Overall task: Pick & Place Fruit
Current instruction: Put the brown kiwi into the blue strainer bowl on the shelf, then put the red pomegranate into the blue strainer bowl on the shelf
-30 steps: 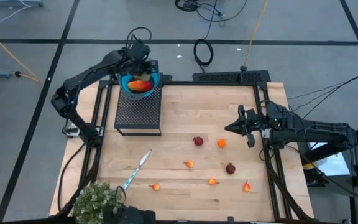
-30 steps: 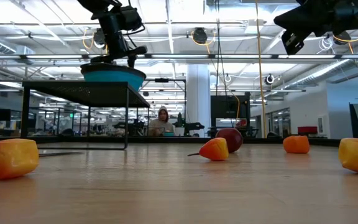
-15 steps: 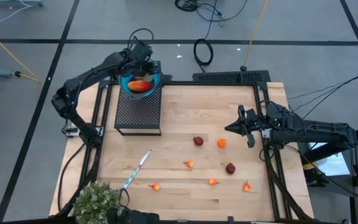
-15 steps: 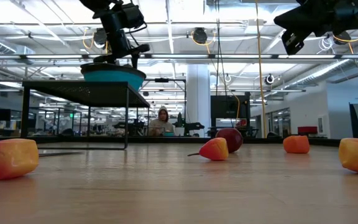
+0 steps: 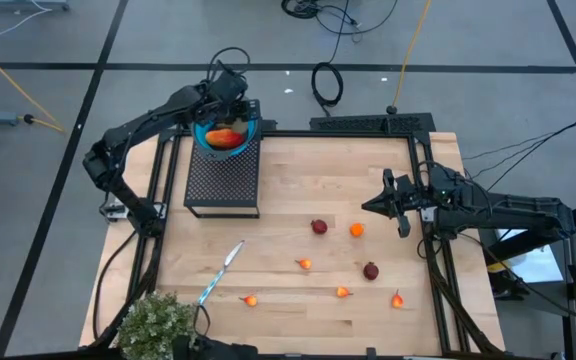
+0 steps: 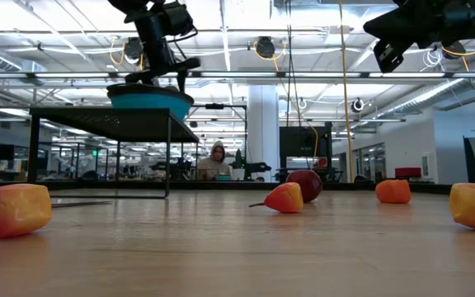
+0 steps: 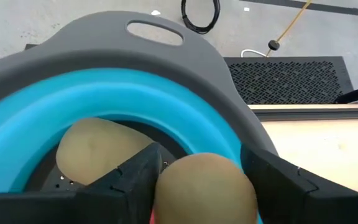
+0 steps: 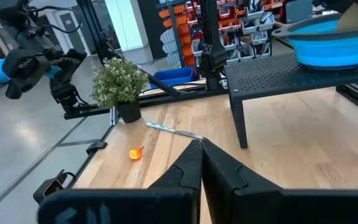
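Observation:
A blue bowl stands on a black mesh stand at the table's far left. It holds a red-orange piece and two olive-brown ovals. My left gripper hangs open just above the bowl, its fingers on either side of the nearer oval. On the wood lie two dark red balls, an orange ball and several small orange-red bits. My right gripper waits shut above the table's right side. My left gripper comes at the bowl from above, with one finger on each side of an olive-brown oval that lies in the bowl. Whether the fingers touch it I cannot tell.
A slim blue-handled knife lies on the near left of the table. A bushy green plant stands at the near left corner. A black frame borders the table's left, far and right sides. A person shows in the room behind.
My left gripper has opened a little above the blue bowl. The right arm and the fruit on the table have kept still.

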